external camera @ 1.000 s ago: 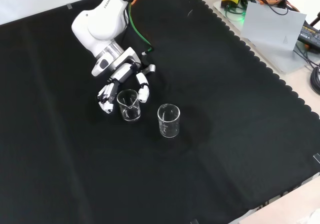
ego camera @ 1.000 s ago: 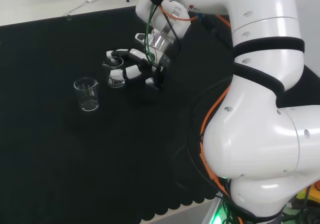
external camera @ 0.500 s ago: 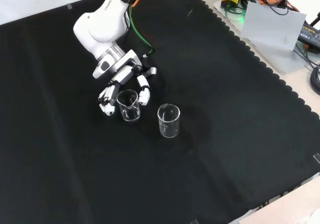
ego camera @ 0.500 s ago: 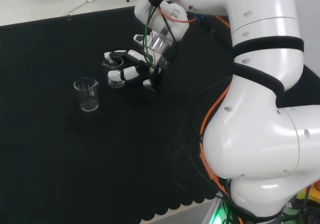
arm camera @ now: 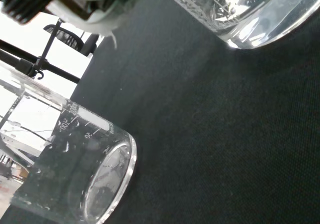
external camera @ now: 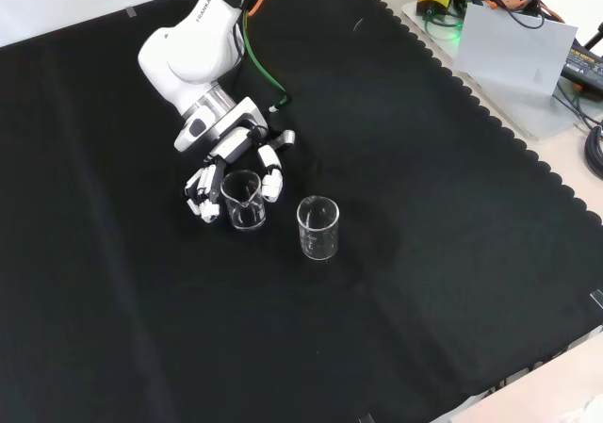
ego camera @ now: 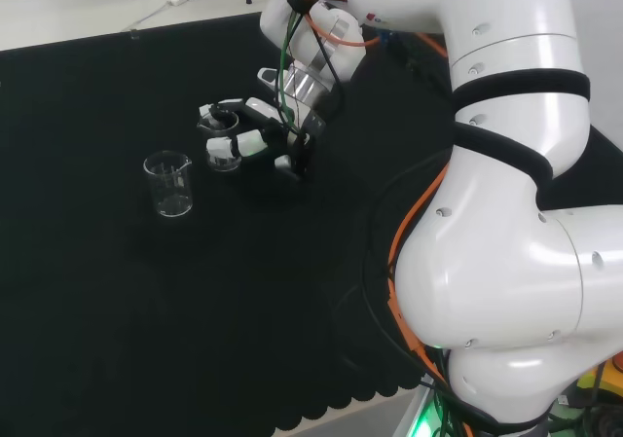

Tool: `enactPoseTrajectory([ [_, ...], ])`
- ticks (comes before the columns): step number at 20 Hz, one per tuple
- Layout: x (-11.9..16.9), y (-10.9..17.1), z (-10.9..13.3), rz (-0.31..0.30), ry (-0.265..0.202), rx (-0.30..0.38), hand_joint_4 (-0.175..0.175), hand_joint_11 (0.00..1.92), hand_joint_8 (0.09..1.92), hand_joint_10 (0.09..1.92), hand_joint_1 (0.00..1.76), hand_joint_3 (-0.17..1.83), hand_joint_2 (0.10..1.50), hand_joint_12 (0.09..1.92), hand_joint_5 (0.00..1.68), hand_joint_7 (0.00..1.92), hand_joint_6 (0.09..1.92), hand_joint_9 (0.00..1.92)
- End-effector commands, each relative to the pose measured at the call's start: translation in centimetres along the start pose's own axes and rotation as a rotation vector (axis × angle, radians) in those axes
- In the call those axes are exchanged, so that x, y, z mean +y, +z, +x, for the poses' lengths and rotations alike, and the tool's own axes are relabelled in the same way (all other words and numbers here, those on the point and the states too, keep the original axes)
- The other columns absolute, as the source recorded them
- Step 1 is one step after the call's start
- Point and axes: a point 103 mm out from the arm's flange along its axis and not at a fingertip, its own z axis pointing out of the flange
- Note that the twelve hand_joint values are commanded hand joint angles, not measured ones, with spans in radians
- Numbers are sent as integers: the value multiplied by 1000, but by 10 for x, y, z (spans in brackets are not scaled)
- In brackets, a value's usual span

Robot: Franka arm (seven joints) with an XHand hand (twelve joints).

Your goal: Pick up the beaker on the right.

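Observation:
Two clear glass beakers stand on the black cloth. In the head view the farther, right-hand beaker (ego camera: 222, 143) sits inside the black and white hand (ego camera: 261, 135), whose fingers curl round it from both sides. In the front view this same beaker (external camera: 246, 200) stands on the cloth with the fingers (external camera: 202, 193) on its left and the thumb (external camera: 271, 172) on its right, below the hand (external camera: 226, 155). The other beaker (ego camera: 168, 184) (external camera: 318, 227) stands free, apart from the hand. The wrist view has one beaker's base (arm camera: 245, 12) very close and a second beaker (arm camera: 75, 169) farther off.
The arm's white links (ego camera: 496, 194) tower at the right of the head view. In the front view, a grey plate (external camera: 518, 56) and cables lie beyond the cloth's scalloped edge at the top right. Black cloth (external camera: 424, 253) spreads around both beakers.
The hand has shifted slightly, toward the left in the head view, and its fingers sit closer round the beaker. Neither beaker has visibly moved.

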Motion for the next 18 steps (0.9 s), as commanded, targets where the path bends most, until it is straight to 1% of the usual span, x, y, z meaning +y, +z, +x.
enactPoseTrajectory([
  [1, 3, 4, -1, -25, 28, 51, -8, 0, 547, 509, 962, 628, 586, 1264, 611, 521, 747, 550],
  [2, 4, 3, -1, -40, 34, 54, -3, 0, 553, 512, 979, 631, 597, 1291, 638, 555, 863, 579],
  [4, 5, 3, 0, -68, 46, 66, 15, 45, 572, 524, 1029, 644, 619, 1332, 730, 654, 984, 672],
  [5, 6, 2, 1, -84, 53, 73, 59, 85, 578, 523, 1048, 579, 704, 1343, 851, 719, 989, 730],
  [6, 6, 1, 2, -101, 59, 81, 73, 131, 593, 522, 1069, 518, 769, 1346, 950, 796, 969, 784],
  [7, 7, 0, 3, -116, 61, 86, -15, 210, 692, 542, 1146, 392, 852, 1334, 1002, 915, 944, 881],
  [8, 7, -2, 5, -136, 59, 88, -14, 321, 699, 580, 1199, 400, 851, 1303, 1035, 1043, 962, 974],
  [9, 7, -5, 8, -155, 58, 90, -72, 452, 740, 644, 1285, 491, 792, 1248, 1057, 1151, 991, 1048],
  [10, 7, -8, 11, -165, 54, 85, -119, 584, 812, 725, 1346, 611, 723, 1181, 1060, 1209, 1020, 1098],
  [11, 8, -12, 14, -173, 51, 72, -147, 701, 878, 813, 1384, 721, 663, 1118, 1054, 1232, 1046, 1131],
  [12, 8, -16, 17, -174, 48, 64, -162, 783, 929, 886, 1404, 805, 620, 1070, 1046, 1236, 1069, 1152],
  [13, 8, -21, 21, -173, 45, 46, -169, 834, 968, 939, 1415, 862, 592, 1036, 1038, 1231, 1087, 1167],
  [15, 7, -28, 29, -171, 39, -1, -175, 880, 1010, 992, 1423, 917, 567, 1004, 1021, 1218, 1110, 1187],
  [18, 5, -38, 39, -169, 32, -75, -175, 922, 1039, 961, 1428, 946, 548, 984, 1003, 1196, 1117, 1250],
])
